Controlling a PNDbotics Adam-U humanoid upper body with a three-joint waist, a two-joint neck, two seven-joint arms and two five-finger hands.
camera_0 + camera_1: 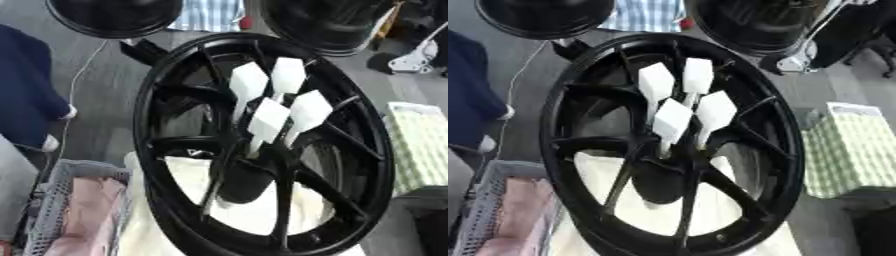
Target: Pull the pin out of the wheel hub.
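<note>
My right hand shows at the upper right in both views, but I cannot tell whether my fingers are released, clenched or grasping anything.

In front of me stands a large black wheel, tilted so its upper rim leans away to the right. Its spokes run in to the hub near the middle. Four white pins stick up out of the hub toward me, each a thin stem topped by a flat, squarish white head. They stand close together in a cluster: two heads higher up, side by side, and two lower down just below them. All four stems still sit in the hub.

Through the lower gaps between the spokes I see a pale cream surface beneath the wheel. At my lower left sits a grey mesh basket holding something pink. To my right lies a green-and-white checked cloth. Two more dark round wheels show at the top edge.
</note>
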